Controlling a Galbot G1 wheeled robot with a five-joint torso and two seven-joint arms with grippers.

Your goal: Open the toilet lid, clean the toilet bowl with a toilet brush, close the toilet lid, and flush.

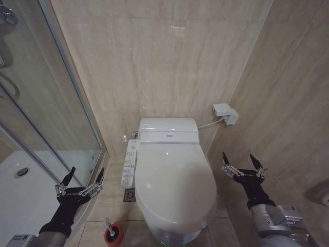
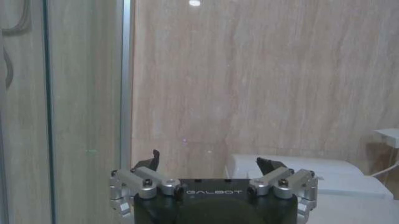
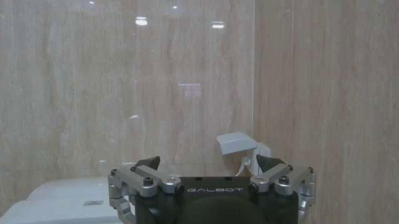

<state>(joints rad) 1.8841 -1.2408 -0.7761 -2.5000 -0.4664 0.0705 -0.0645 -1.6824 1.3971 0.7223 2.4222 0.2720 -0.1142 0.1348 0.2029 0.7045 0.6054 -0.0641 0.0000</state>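
the big white shiny plastic toilet lid (image 1: 174, 177) lies shut between both arms. the open left gripper (image 1: 84, 178) and open right gripper (image 1: 242, 162) hover beside it, the right one nearer.

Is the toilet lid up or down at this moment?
Down. The glossy white oval plastic toilet lid lies flat, covering the bowl; both grippers hover apart from it.

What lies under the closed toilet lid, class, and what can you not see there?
The toilet lid is down and covers the whole top. Beneath its front edge a strip of the toilet bowl shows from outside. The bowl's inside is hidden by the lid.
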